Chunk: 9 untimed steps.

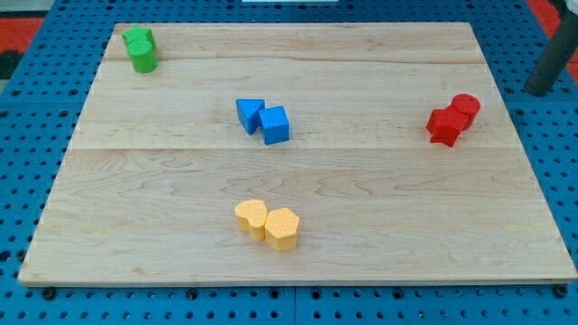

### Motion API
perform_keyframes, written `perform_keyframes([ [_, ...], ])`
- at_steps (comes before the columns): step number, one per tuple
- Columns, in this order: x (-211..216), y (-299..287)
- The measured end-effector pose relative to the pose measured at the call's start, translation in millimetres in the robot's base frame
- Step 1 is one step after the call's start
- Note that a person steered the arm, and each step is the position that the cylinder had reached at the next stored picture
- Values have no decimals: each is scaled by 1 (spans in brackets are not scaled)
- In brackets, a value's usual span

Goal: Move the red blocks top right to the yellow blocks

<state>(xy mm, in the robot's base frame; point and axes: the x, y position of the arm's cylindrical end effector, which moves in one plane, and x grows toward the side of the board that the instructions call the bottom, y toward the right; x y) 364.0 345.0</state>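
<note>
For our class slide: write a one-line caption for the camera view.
Wooden board with paired green, blue, red and yellow blocks; rod off the board's right edge, tip visible.

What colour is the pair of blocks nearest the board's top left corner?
Green, seen clearly in the camera view.

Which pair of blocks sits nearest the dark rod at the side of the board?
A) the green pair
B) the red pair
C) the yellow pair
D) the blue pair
B: the red blocks lie by the view's right edge of the board, just down-left of the dark rod, whose tip rests off the board, touching no block.
</note>
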Motion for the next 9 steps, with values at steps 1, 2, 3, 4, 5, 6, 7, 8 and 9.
perform_keyframes([
  [1, 18, -48],
  [2, 29, -107],
  [3, 34, -140],
  [4, 34, -150],
  [5, 34, -106],
  [6, -4, -90],
  [7, -6, -148],
  [8, 35, -168],
  [9, 57, -167],
])
